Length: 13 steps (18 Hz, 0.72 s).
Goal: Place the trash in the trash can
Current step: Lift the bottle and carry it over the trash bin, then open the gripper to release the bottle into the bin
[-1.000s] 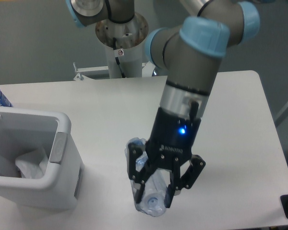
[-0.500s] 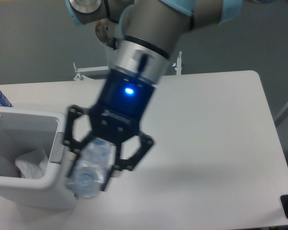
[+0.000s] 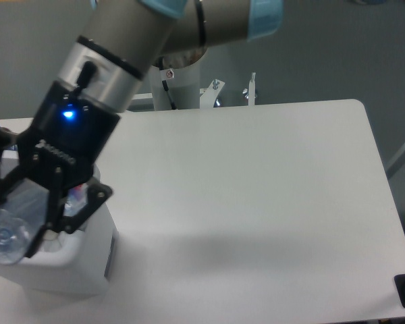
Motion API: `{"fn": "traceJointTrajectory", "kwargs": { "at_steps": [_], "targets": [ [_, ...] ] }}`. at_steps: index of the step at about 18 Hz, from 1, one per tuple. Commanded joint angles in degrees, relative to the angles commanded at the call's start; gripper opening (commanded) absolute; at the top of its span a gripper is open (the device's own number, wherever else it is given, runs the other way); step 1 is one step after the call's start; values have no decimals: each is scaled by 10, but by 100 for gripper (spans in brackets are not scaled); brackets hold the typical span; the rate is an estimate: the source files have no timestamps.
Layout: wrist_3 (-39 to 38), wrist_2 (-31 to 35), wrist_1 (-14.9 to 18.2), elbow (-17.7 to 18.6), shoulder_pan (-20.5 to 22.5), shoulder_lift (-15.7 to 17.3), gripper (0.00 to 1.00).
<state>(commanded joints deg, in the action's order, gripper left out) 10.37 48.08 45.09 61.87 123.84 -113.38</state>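
My tool (image 3: 12, 226) hangs over the trash can (image 3: 88, 266), which sits at the near left corner of the white counter (image 3: 256, 182). Its black fingers (image 3: 77, 209) are clamped around a clear plastic water bottle (image 3: 10, 226), and the bottle lies tilted between them, its round end turned toward the camera at the lower left, above the can's opening. A trace of red-pink shows on the bottle just inside my right-hand finger linkage. The bottle is blurred, so I cannot make out its label any further.

Most of the trash can is hidden behind my tool and wrist; only its white front wall, its rounded right corner and a dark slot on its right side show below the fingers. I cannot see into it from here, nor whether the bottle touches its rim.

A blue light (image 3: 69, 115) glows on the black body of my wrist, above the can. My arm's grey link with its pale blue cap (image 3: 264, 15) reaches in from the top, well above the can. Behind the can, past the counter's far edge, stands my white mounting column (image 3: 179, 84).
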Motion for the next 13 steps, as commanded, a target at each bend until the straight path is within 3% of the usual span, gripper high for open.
{"fn": "traceJointTrajectory", "kwargs": {
  "at_steps": [3, 5, 7, 13],
  "targets": [
    [1, 1, -16, 14, -11, -4, 52],
    [3, 1, -25, 25, -12, -4, 69],
    [4, 2, -26, 32, -12, -2, 99],
    [5, 3, -26, 42, -11, 3, 100]
  ]
}}
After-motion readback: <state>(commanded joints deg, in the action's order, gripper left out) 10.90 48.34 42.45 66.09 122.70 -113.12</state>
